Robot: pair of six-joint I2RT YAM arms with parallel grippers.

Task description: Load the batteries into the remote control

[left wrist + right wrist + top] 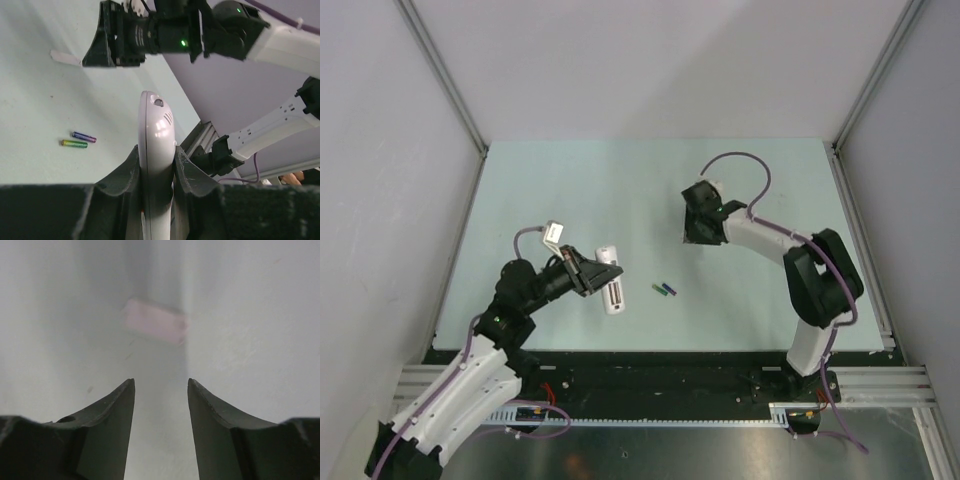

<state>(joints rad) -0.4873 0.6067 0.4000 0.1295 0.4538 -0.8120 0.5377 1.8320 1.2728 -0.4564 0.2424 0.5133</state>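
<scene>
While left jaws clamp remote control [156,135], right jaws gape; batteries [665,290] on table [620,180].

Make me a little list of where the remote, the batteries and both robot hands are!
remote control: pinched edge-on by the left gripper
purple battery: lying on the table
green battery: right beside the purple one
right gripper: open, holding nothing
small white piece: flat on the table, just ahead of the right gripper
batteries loaded: none yet
</scene>
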